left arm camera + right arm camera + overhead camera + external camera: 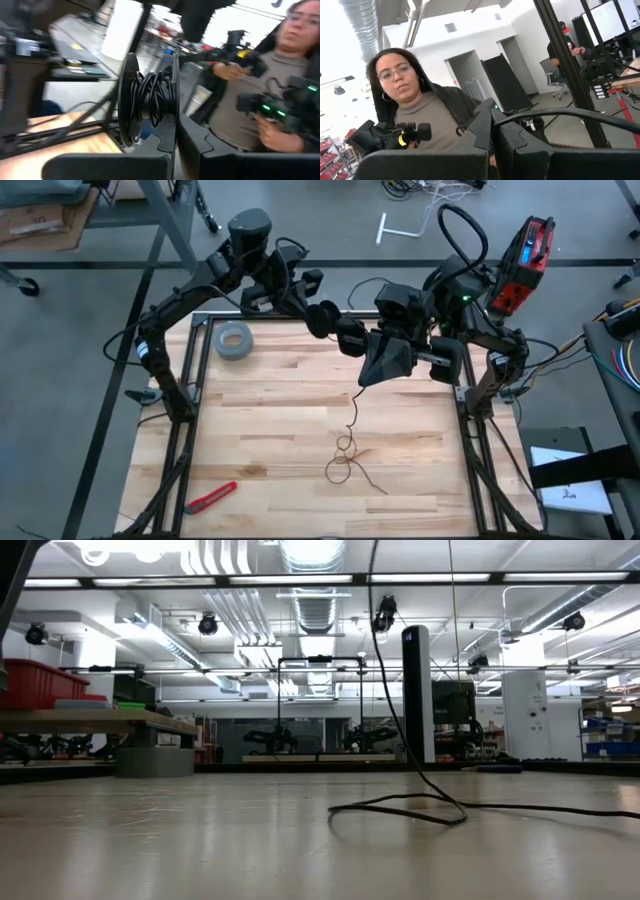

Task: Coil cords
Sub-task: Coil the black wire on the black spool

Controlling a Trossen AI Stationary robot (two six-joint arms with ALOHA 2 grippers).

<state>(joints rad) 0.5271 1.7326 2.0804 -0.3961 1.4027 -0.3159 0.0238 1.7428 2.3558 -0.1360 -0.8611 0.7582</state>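
Above the far edge of the table (260, 430), the left gripper (172, 145) was clenched on the reel (150, 102), its fingers pinching just one of the reel's discs, several black turns already lying between the discs. Just to its right the right gripper (385, 365) hung over the boards with the cord (350, 435) pinched between its closed fingers; in its wrist view the strand ran out across the fingertips.

From there the cord dropped to the wood and ended in a few loose loops near the middle of the table, a tail trailing toward the near edge. Winding looked under way, with much slack left. The next move probably called for feeding the strand onto the reel under light tension so the loops would not knot.

A grey tape roll (234, 340) lay at the far left, a red cutter (211, 497) at the near left. Beyond the table a person (415, 110) held control handles. The low view showed no gripper, only the hanging cord.
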